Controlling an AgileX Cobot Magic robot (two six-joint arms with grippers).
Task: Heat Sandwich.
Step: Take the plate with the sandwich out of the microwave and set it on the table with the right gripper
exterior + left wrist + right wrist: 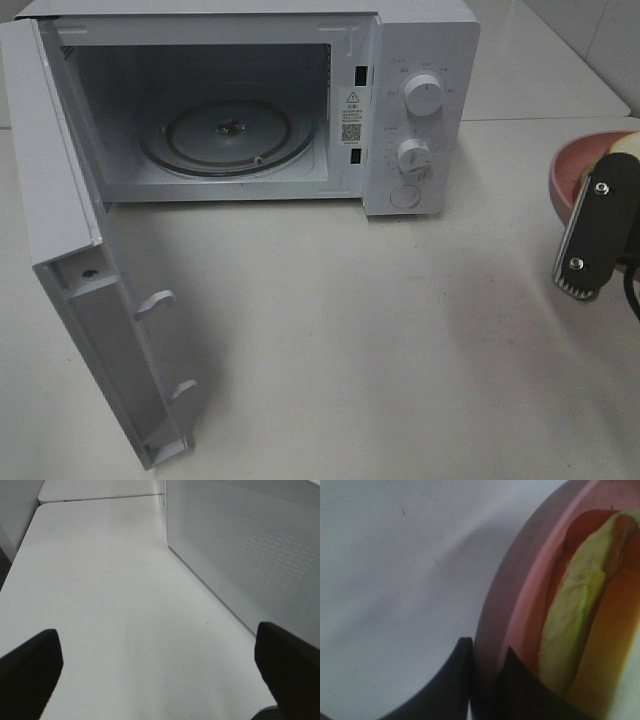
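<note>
We see right gripper [487, 680] pinched narrow on rim of plate [520, 595], 1 finger outside, 1 inside. Sandwich [575, 610] lies on plate just beside inner finger, long axis running away from fingers. Microwave [420, 110] stands well apart to left, door [100, 330] swung open, turntable [230, 135] bare. Left gripper [160, 665] wide, holding nothing (near door, far from plate). Table [400, 330] between plate and microwave: white, flat, enough room, we judge.

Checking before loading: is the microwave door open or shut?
Open: the door swings out left, baring the empty turntable.
</note>
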